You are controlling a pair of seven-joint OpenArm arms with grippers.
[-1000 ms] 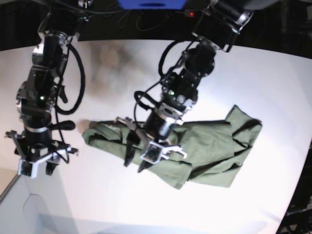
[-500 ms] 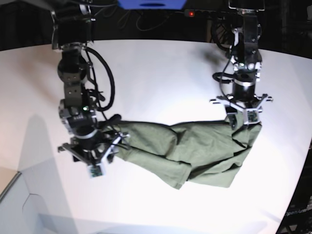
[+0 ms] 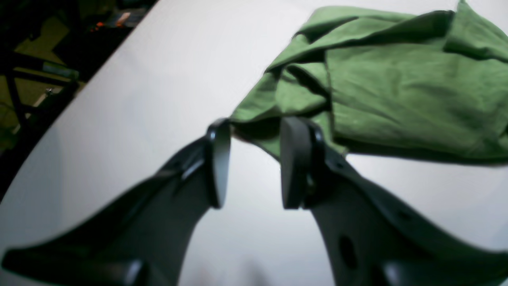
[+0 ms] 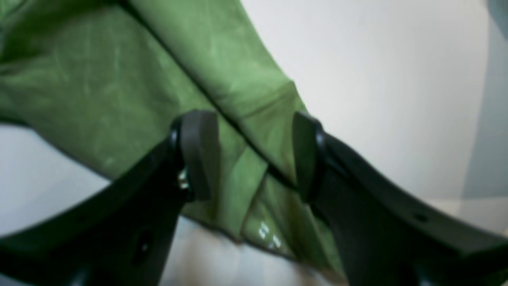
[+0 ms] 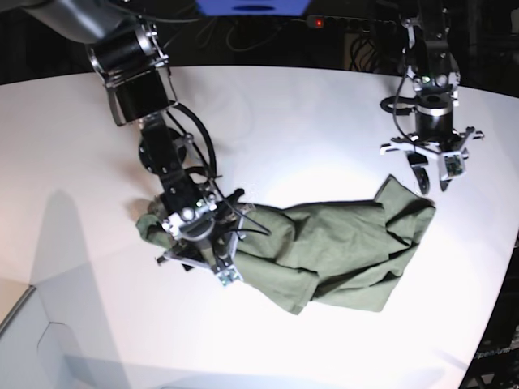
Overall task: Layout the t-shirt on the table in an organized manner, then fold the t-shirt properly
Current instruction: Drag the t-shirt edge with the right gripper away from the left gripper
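White counter (image 5: 292, 113), base view: t-shirt (image 5: 324, 243) lies crumpled mid-counter. Left wrist: left pincer (image 3: 254, 163) parted, empty, just off a bunched corner. Right wrist: right pincer (image 4: 254, 155) spread, straddling stacked layers, gripping nothing. Risk: closing pinches several layers, so the shirt won't spread.

Crumpled t-shirt (image 5: 340, 243) on table (image 5: 284, 121)

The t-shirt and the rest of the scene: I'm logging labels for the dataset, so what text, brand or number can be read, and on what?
None can be read.
t-shirt: plain, no print showing.
table: blank.
Robot arms: no legible markings; wrist views are blurred.
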